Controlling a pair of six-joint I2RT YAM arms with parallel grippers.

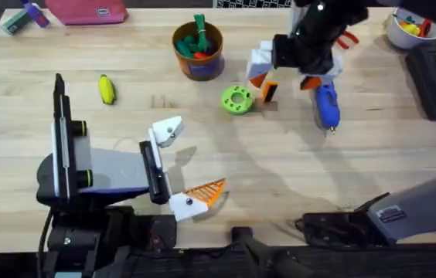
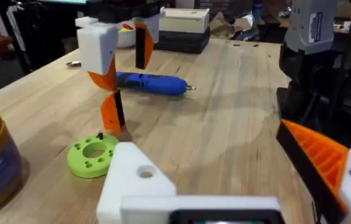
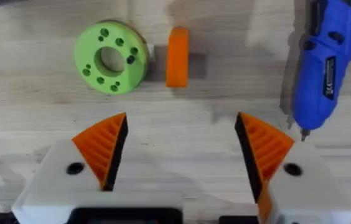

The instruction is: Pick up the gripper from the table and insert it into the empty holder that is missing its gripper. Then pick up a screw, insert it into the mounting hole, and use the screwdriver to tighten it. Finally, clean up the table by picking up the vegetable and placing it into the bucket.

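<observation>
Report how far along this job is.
Nothing is finished. The right gripper hangs open above the gripper, not yet grasping. The empty holder lacks its tip, the screwdriver lies untouched, and the vegetable sits outside the bucket.

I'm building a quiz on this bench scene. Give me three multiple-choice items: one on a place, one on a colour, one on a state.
1. Where is the gripper?
A. Beside the green ring
B. In the bucket
C. Under the screwdriver

2. What colour is the vegetable?
A. Red
B. Yellow
C. White

3. How is the right gripper?
A. Shut on the screwdriver
B. Shut on nothing
C. Open

Answers:
1 A: the orange piece stands right beside the ring.
2 B: it is yellow with dark ends.
3 C: its orange pads are wide apart, nothing between.
</observation>
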